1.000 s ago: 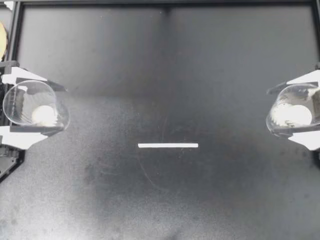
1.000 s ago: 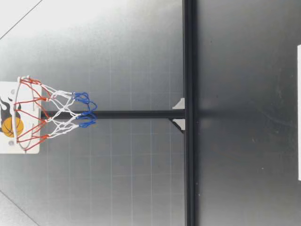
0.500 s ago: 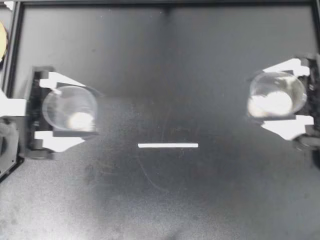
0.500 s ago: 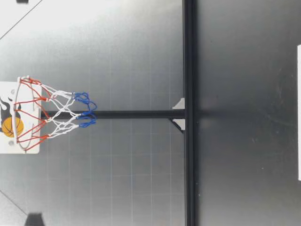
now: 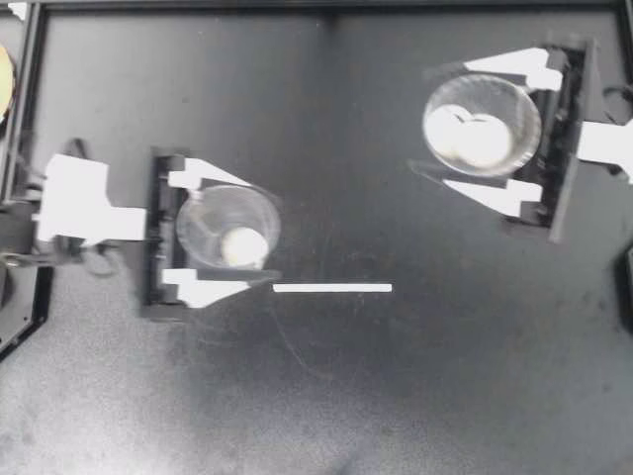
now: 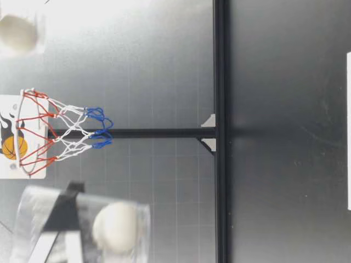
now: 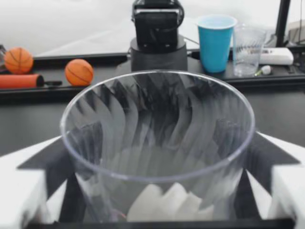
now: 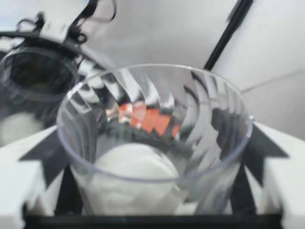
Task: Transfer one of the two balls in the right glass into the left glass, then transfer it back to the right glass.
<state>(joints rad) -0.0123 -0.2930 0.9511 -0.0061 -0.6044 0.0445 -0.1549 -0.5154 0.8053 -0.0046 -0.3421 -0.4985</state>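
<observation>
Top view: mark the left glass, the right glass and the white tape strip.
left glass [image 5: 205,214], top view, bare part of its inner wall.
right glass [image 5: 499,97], top view, bare part of its inner wall.
white tape strip [image 5: 331,288], top view, its middle.

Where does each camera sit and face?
Top view: above, facing straight down on the black table; my left gripper grips the clear ribbed left glass, my right gripper the right glass.
Low view: table height, facing across toward a white-rimmed toy hoop; part of my left gripper shows beside its glass.
Left wrist view: on that wrist, along its white fingers into the left glass.
Right wrist view: likewise, into the right glass.
Shared: top and low views both show the left glass's white ball.
</observation>
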